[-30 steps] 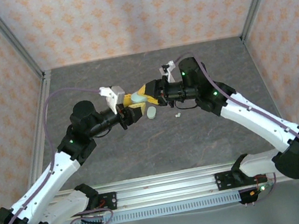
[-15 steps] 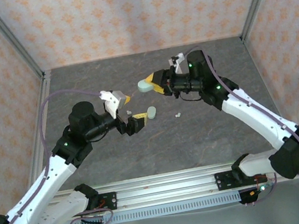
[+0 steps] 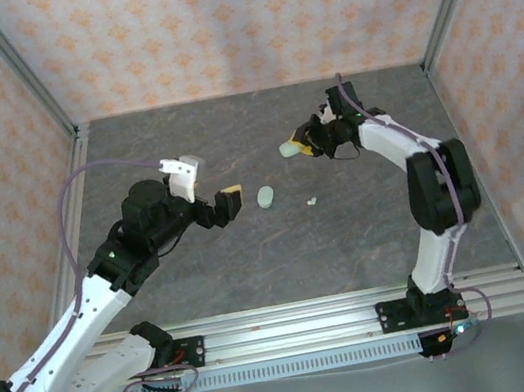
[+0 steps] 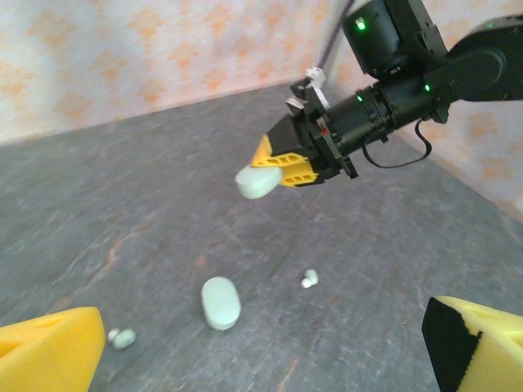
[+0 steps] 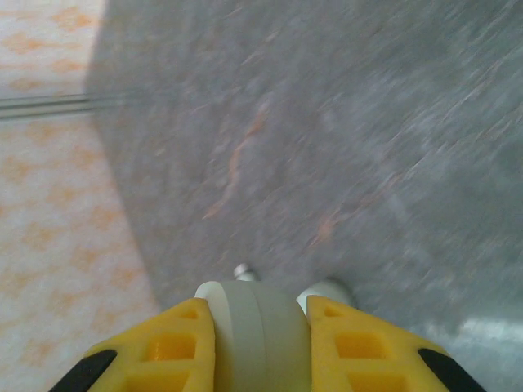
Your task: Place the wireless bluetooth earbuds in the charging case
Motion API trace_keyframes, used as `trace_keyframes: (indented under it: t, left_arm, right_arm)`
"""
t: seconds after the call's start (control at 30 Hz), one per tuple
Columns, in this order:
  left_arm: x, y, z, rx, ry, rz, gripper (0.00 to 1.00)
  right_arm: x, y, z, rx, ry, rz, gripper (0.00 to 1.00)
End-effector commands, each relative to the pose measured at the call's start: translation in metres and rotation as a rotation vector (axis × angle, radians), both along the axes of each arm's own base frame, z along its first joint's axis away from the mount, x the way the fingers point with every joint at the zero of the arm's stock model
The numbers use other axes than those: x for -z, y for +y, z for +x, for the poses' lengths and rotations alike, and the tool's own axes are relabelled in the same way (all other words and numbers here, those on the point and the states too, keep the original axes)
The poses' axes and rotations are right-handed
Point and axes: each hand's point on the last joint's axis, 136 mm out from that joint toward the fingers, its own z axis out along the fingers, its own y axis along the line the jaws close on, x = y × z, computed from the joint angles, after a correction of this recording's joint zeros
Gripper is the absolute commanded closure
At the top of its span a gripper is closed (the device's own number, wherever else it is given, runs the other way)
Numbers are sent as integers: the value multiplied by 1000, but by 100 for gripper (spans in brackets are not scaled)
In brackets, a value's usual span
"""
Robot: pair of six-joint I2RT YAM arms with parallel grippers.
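Right arm stretched left, right gripper (image 3: 294, 148) clamped on a case (image 4: 257, 181) above the table (image 3: 204, 267). Left gripper (image 4: 261, 343) gapes wide; two earbuds (image 4: 309, 278) lie ahead of it, flanking a second case (image 4: 221, 302).

The left gripper (image 3: 224, 203) and right gripper (image 4: 278, 167) are black tipped with yellow, the charging case (image 4: 256, 181) in the latter pale mint like the second case (image 4: 221, 302) at its 7 o'clock (the earbuds (image 4: 309, 278) whiter), on a dark grey, rust-veined table (image 3: 183, 149) before peach floral-print walls (image 3: 211, 22).
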Motion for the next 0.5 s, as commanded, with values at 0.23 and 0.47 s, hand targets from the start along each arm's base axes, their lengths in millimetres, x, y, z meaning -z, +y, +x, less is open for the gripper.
trace_keyframes:
  t: [0.23,0.47]
  left_arm:
    - [25,1,22,-11,266,62,0]
    - [69,4,45,-72,440,115,0]
  right_arm:
    - [82,-4,35,-91,62,-100,80]
    - [101,-14,26,-103,92,-169,62]
